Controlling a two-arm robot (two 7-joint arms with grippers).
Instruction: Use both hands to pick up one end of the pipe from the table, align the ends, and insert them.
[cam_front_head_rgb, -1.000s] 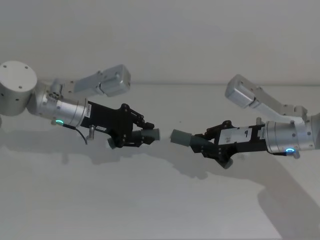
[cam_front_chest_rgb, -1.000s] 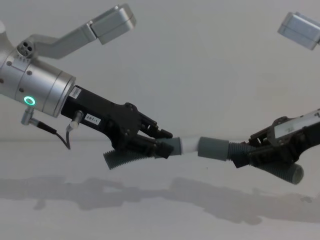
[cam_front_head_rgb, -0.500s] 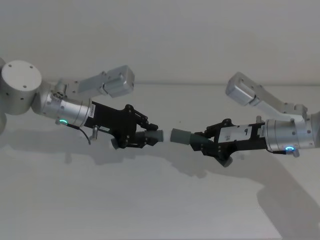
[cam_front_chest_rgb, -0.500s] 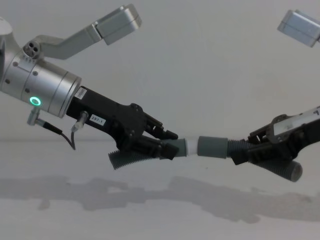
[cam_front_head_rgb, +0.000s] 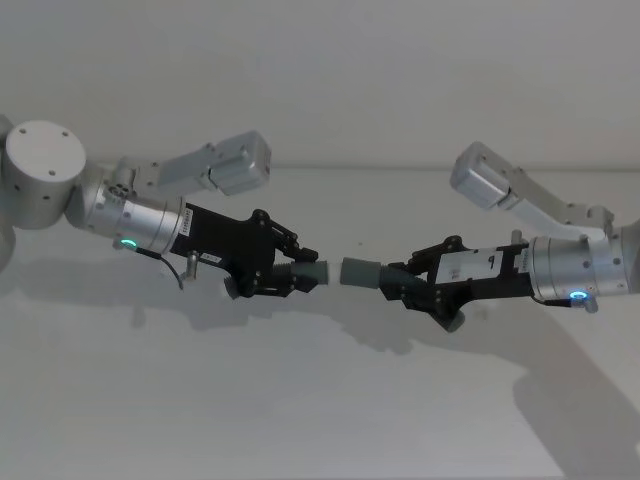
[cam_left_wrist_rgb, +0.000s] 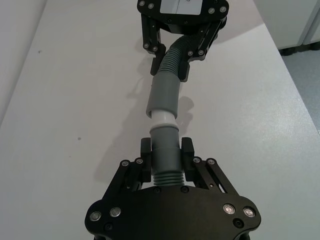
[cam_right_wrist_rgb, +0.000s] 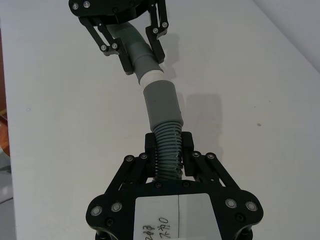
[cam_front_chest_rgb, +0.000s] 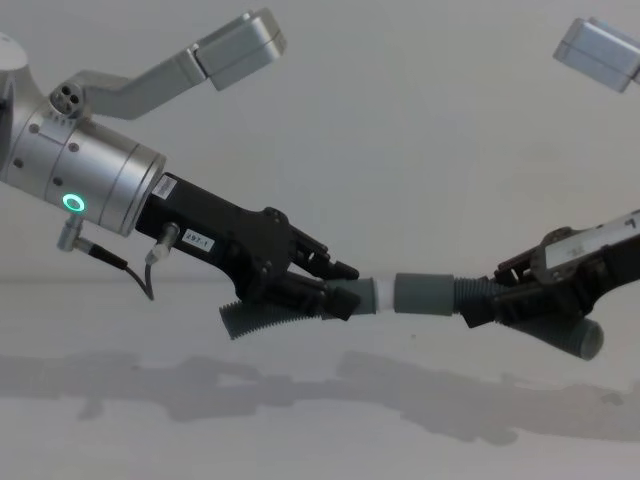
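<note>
- Two hose pieces are hanging above the counter (cam_front_head_rgb: 320, 400), one in each end effector, meeting end to end between my arms.
- I am holding the left end effector (cam_front_chest_rgb: 335, 290) clamped on the shorter piece (cam_front_chest_rgb: 270, 315), its fingers (cam_left_wrist_rgb: 145, 155) pinching the smooth cuff.
- I am holding the right end effector (cam_front_chest_rgb: 490, 300) clamped on the longer piece (cam_front_chest_rgb: 570, 335), fingers (cam_right_wrist_rgb: 187, 145) closed on the ribbed body behind the wide sleeve (cam_right_wrist_rgb: 160, 105).
- Pale tip (cam_left_wrist_rgb: 162, 117) of the narrow cuff is sitting at the sleeve's mouth; from the left wrist view it is touching or just entering, with a whitish band still showing.
- Both pieces are lining up nearly straight, well above their shadows.
</note>
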